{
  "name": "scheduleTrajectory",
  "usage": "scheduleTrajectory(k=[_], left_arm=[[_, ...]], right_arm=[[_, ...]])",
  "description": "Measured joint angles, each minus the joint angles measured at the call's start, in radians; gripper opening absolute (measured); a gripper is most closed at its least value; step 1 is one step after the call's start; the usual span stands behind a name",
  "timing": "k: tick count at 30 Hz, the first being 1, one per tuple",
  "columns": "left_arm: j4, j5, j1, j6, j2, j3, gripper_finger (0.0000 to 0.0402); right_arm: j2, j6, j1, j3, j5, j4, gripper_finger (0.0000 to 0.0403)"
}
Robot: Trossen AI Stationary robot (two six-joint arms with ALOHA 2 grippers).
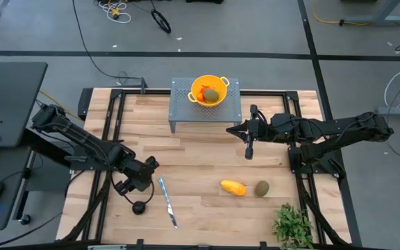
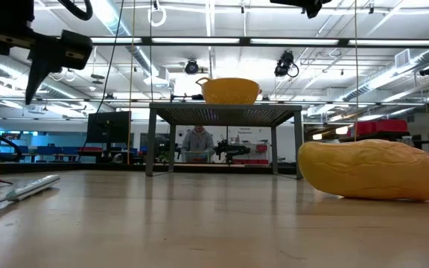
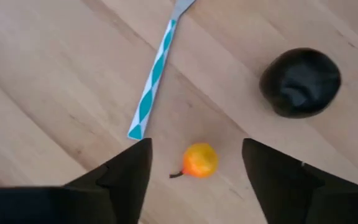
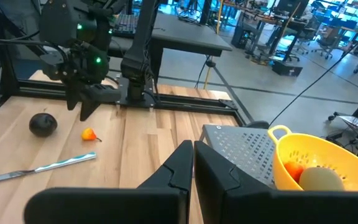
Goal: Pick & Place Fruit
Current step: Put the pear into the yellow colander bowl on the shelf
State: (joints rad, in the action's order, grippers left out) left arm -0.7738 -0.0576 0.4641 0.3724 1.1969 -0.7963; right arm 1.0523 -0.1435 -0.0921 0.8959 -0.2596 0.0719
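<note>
**Fruit half sorted, left gripper over a small orange piece**

Now the left gripper (image 1: 126, 185) hangs above the near-left part of the table (image 1: 200, 160), its fingers (image 3: 120, 177) spread wide and holding nothing. Its wrist view looks down between them at a tiny orange fruit (image 3: 199, 160) with a short stem, lying on the wood and touching neither finger. Beside that lie the knife (image 3: 156, 71), with a teal-and-white patterned handle, and the dark fruit (image 3: 301, 81), well apart from both.

From above, the dark fruit (image 1: 139, 207) sits just in front of the left gripper, with the knife (image 1: 167, 201) to its right.

The right gripper (image 1: 249, 149) is stretched over the middle of the table, in front of the grey stand (image 1: 182, 111); its fingers (image 4: 176, 168) are pressed together and empty.

On the stand sits a yellow colander (image 1: 209, 91). It holds a green fruit (image 1: 213, 94) and orange-red pieces (image 1: 202, 92).

On the near-right part of the table lie the yellow fruit (image 1: 232, 187) and a second green fruit (image 1: 262, 188), near each other but not touching. A plant (image 1: 294, 226) stands at the near-right corner.

A person (image 2: 196, 141) shows far behind the table in the low view.
</note>
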Motion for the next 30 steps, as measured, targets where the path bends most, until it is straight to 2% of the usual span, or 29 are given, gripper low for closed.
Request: scheduleTrajectory(k=[5, 9, 15, 25, 30], left_arm=[[0.000, 0.006, 0.000, 0.006, 0.000, 0.000, 0.0303], [0.001, 0.017, 0.000, 0.001, 0.005, 0.000, 0.0318], [0.005, 0.039, 0.001, -0.020, 0.055, 0.063, 0.0320], [0.103, 0.047, 0.002, 0.101, 0.082, 0.156, 0.0320], [0.171, 0.018, 0.002, 0.133, 0.082, 0.201, 0.0320]], right_arm=[[0.000, 0.000, 0.000, 0.000, 0.000, 0.000, 0.0022], [0.000, 0.000, 0.000, 0.000, -0.001, 0.000, 0.0022], [0.000, 0.000, 0.000, 0.000, -0.002, 0.002, 0.0022], [0.000, 0.000, 0.000, 0.000, -0.004, 0.023, 0.0022], [0.000, 0.000, 0.000, 0.000, -0.052, 0.036, 0.0022]])
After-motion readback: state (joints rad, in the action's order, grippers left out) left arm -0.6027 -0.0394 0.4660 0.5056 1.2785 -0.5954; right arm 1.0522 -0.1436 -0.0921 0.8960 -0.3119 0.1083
